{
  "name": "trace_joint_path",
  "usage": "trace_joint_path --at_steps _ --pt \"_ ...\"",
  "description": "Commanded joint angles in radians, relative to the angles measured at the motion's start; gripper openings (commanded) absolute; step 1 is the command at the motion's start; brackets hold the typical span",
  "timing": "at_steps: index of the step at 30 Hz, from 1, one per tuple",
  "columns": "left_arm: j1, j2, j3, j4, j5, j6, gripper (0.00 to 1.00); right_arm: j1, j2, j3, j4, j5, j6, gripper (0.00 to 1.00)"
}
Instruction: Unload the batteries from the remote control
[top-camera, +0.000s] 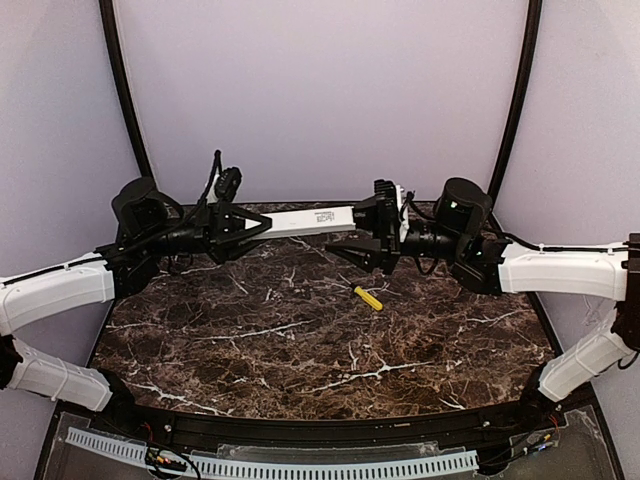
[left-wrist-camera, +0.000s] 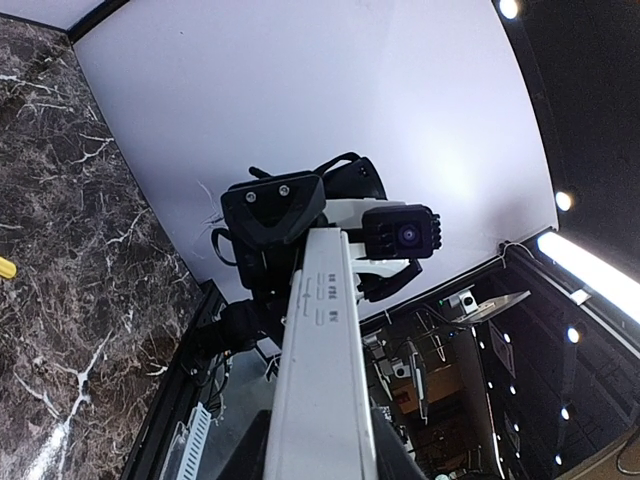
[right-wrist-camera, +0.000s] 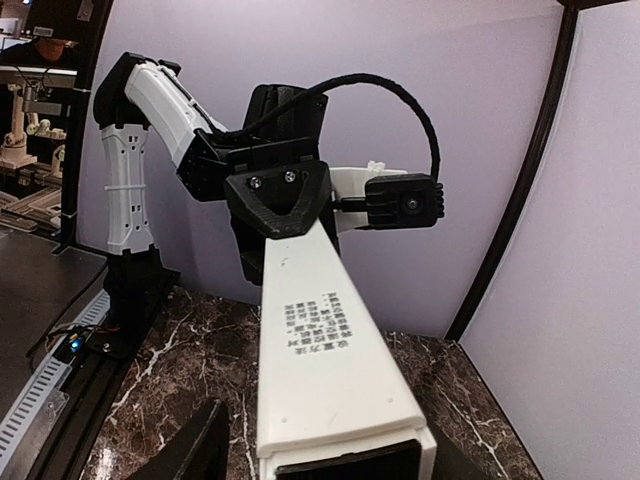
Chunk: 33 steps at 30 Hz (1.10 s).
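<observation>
The remote control (top-camera: 312, 220) is a long white bar held level in the air above the back of the table. My left gripper (top-camera: 266, 223) is shut on its left end. My right gripper (top-camera: 366, 222) is open, with one finger above and one below the remote's right end, not touching it. In the left wrist view the remote (left-wrist-camera: 325, 380) runs away towards the right gripper (left-wrist-camera: 288, 212). In the right wrist view the remote (right-wrist-camera: 320, 360) shows dark print, with a gap to my dark finger (right-wrist-camera: 192, 450). No battery is in view.
A short yellow stick (top-camera: 368, 298) lies on the dark marble table (top-camera: 300, 350), below and right of the remote; its tip shows in the left wrist view (left-wrist-camera: 5, 267). Purple walls stand behind and at both sides. A white slotted strip (top-camera: 300, 466) runs along the near edge.
</observation>
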Motion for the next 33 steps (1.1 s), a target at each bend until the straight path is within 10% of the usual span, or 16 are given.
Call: trace_joint_path --at_steps 1,6,13,33 --pt "-0.002 -0.015 -0.011 0.075 0.021 -0.02 0.0 0.006 0.006 0.013 0.042 -0.003 0.018 0.56" --pt "-0.002 -0.012 -0.012 0.088 0.03 -0.027 0.0 0.005 0.015 0.029 0.027 0.027 0.019 0.84" --pt "-0.003 -0.012 -0.019 0.097 0.036 -0.031 0.0 0.006 0.02 0.045 0.021 0.041 0.011 0.86" --pt "-0.003 -0.016 -0.036 0.09 0.021 -0.017 0.0 0.007 0.035 0.061 -0.037 -0.031 0.012 0.45"
